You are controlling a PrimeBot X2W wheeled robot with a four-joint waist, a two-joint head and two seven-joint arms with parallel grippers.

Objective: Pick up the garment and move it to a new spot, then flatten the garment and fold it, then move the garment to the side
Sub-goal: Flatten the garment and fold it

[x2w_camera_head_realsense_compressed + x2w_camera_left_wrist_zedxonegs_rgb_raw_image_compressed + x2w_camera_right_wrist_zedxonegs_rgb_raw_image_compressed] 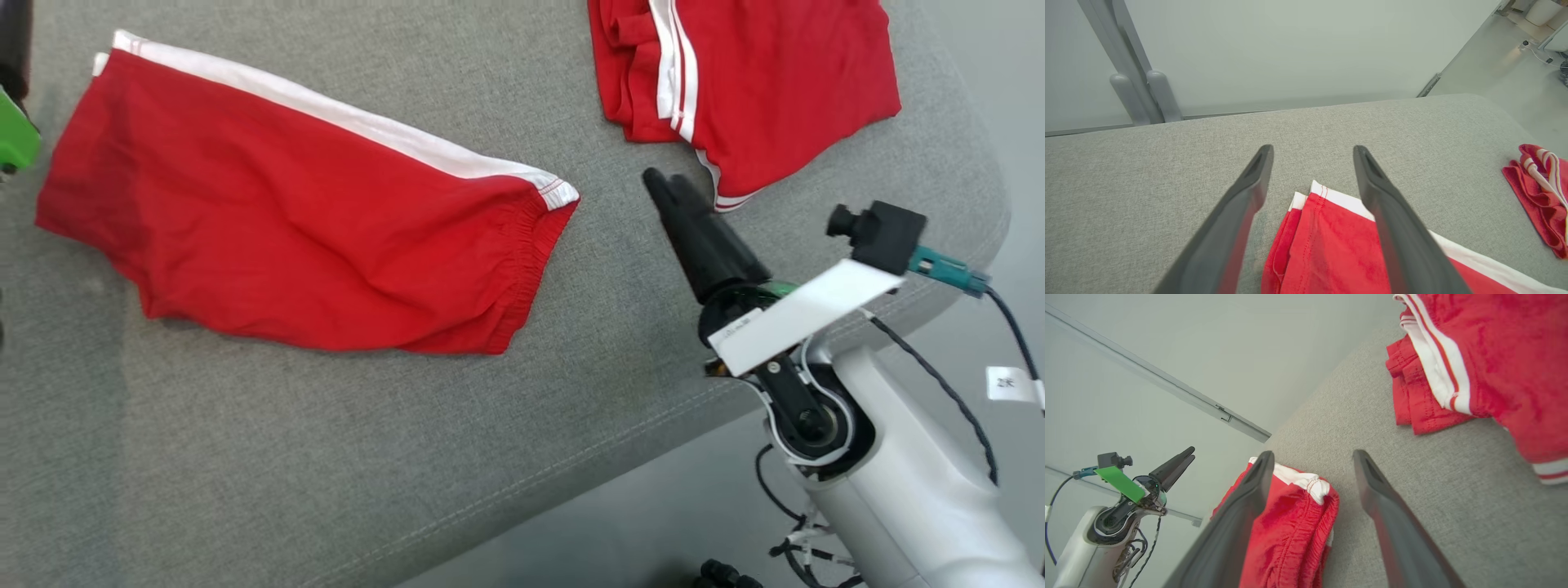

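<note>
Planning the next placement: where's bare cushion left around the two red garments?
Free: the wide front strip of grey cushion between the folded shorts and the front edge; the band between the shorts and the second red garment. Crowded: the far right corner, where that garment and the right gripper sit close.

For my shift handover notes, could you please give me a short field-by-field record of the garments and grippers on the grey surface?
Surface: grey woven fabric pad
Garment one: red cloth shorts with a white side stripe, folded in half, lying flat at centre-left
Garment two: red cloth bundle with white stripes, rumpled, at the far right
Left gripper: jaws open, over the shorts' hem end, holding nothing
Right gripper: jaws open, by the waistband end, holding nothing
</note>
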